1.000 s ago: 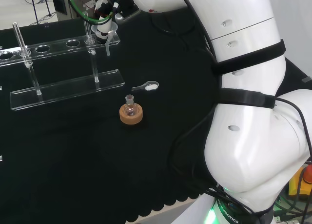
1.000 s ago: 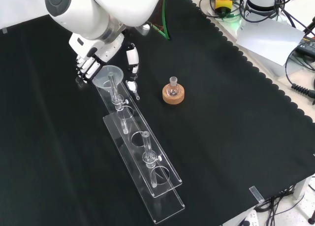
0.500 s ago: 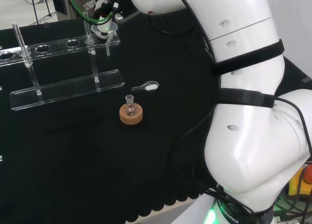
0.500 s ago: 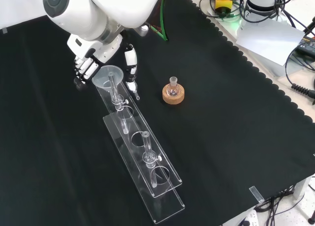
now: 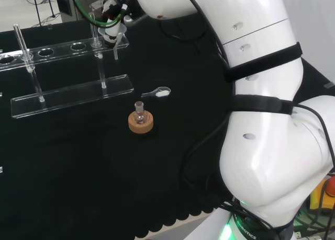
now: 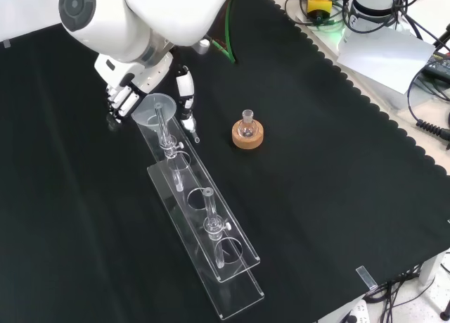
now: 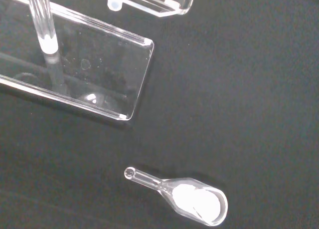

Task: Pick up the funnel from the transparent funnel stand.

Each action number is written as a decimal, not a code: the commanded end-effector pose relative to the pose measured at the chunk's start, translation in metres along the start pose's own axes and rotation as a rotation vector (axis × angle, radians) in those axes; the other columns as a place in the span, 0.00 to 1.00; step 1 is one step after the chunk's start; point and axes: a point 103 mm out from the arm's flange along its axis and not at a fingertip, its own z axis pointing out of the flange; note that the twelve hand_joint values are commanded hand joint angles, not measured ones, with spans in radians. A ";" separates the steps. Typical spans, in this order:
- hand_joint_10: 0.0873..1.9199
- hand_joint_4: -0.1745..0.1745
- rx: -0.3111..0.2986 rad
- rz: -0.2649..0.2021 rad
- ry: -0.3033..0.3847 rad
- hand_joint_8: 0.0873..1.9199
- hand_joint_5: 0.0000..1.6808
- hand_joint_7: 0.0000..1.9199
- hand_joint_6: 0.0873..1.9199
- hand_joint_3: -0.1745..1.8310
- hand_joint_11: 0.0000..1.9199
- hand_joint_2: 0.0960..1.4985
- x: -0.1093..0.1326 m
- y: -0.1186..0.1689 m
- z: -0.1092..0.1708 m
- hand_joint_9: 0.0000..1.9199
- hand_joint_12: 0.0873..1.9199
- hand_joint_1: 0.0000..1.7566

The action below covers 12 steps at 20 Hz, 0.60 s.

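Hand (image 6: 133,91) upper left, fingers still open around funnel (image 6: 150,106); close, then lift straight up so stem clears funnel stand (image 6: 211,238).

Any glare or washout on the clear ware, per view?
Front view: the stand reads mainly by bright edge lines against the black cloth; the funnel looks pale and hazy beside the hand. Head view: the arm link is brightly lit and glossy. Wrist view: the stand base shows specks and small glints; the scoop holds white powder that is nearly washed out.
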 end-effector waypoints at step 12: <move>0.23 0.48 -0.183 0.077 -0.157 0.27 0.37 0.28 0.03 0.38 0.33 0.45 0.003 -0.008 -0.017 0.38 0.65 0.42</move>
